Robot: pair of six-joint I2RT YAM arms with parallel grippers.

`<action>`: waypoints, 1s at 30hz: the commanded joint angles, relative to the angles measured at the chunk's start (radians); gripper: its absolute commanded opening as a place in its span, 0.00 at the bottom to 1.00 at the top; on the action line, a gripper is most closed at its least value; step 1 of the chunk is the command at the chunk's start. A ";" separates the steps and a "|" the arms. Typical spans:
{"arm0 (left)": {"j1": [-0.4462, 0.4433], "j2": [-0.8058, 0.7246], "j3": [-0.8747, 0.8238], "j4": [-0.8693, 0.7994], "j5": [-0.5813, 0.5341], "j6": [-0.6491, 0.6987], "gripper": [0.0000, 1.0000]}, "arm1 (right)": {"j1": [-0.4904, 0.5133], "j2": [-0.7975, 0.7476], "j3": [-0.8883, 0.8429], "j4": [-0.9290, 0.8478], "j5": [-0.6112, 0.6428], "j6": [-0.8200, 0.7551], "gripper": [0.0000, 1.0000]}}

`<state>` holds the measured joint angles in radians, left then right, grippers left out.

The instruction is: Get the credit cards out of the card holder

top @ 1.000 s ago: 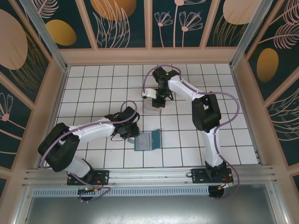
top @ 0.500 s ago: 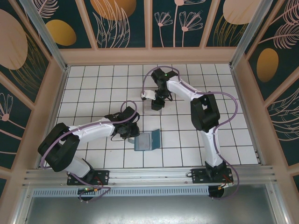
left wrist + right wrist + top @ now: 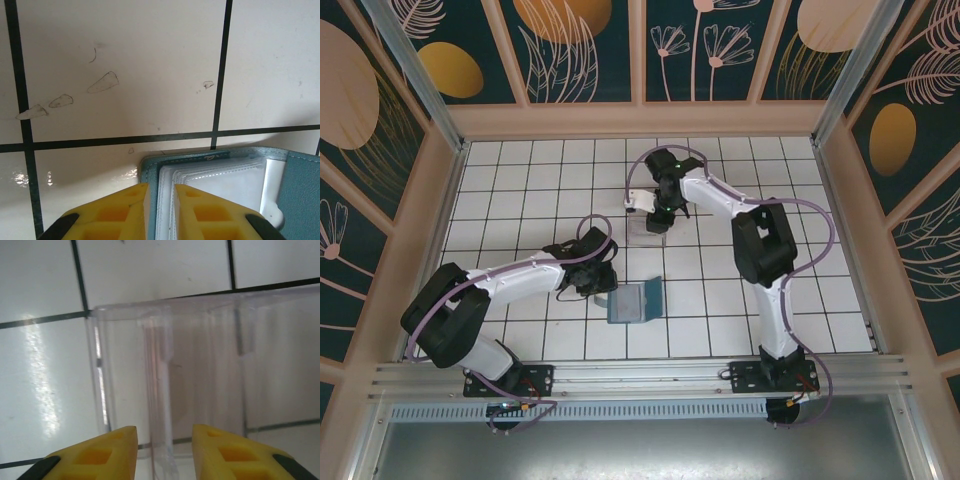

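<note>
Sleeves (image 3: pixel 215 182) inside card holder (image 3: pixel 301 195) (left wrist)

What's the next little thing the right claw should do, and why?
Probably lift the right claw straight up, away from the clear box. Its fingers stand apart, gripping nothing, so its job there looks done. The left claw hovers over the edge of the open card holder, ready for another reach. Whether anything is left inside, I cannot tell.
</note>
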<state>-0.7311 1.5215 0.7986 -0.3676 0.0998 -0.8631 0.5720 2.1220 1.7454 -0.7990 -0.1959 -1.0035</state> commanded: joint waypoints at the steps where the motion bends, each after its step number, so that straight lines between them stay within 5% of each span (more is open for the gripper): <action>1: 0.009 0.008 0.014 -0.013 0.001 0.024 0.21 | 0.013 -0.095 -0.038 0.117 0.094 0.024 0.35; 10: 0.010 0.006 0.012 -0.005 0.000 0.027 0.21 | 0.020 -0.181 -0.138 0.215 0.116 0.036 0.39; 16: 0.009 0.007 0.011 -0.004 0.000 0.022 0.21 | 0.021 -0.134 -0.123 0.135 -0.022 0.023 0.41; 30: 0.010 -0.009 -0.002 -0.010 -0.007 0.011 0.21 | 0.022 -0.051 -0.132 0.218 0.066 0.052 0.48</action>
<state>-0.7311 1.5215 0.7986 -0.3672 0.0994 -0.8566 0.5854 2.0552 1.6203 -0.6075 -0.1497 -0.9619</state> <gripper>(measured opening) 0.213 0.480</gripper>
